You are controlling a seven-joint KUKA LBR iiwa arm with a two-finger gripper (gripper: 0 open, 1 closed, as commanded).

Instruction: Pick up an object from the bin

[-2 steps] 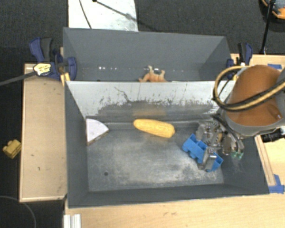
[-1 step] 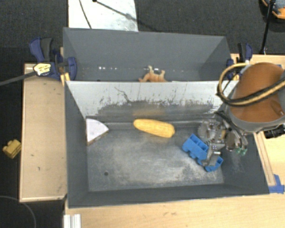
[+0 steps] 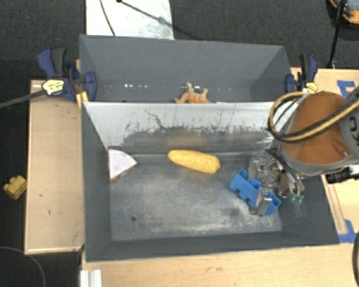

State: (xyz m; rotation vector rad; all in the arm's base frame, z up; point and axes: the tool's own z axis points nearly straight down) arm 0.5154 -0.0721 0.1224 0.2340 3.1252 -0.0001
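So the front stretch of the grey bin floor was just bare scuffed metal. A little further in, over on the right side, the gripper was right down at floor level on top of a chunky blue plastic thing, kind of blocky with an uneven outline. Most of the blue stuck out to the gripper's left, and a smaller bit of blue showed at its lower right; couldn't say if that was the same piece. Honestly I couldn't tell whether the gripper was open or clamped on it, as the metal bits were all bunched over the blue.

Above the gripper sat the arm's orange cover, with yellow-and-black cables looping round it.

Further back, about mid-bin and close to the foot of the rear wall, a yellow corn cob lay on its side, well apart from the blue thing. Off in the back left corner was a white wedge-shaped piece. Farthest away, a small tan object showed just behind the rear wall's edge, in the grey bin beyond.
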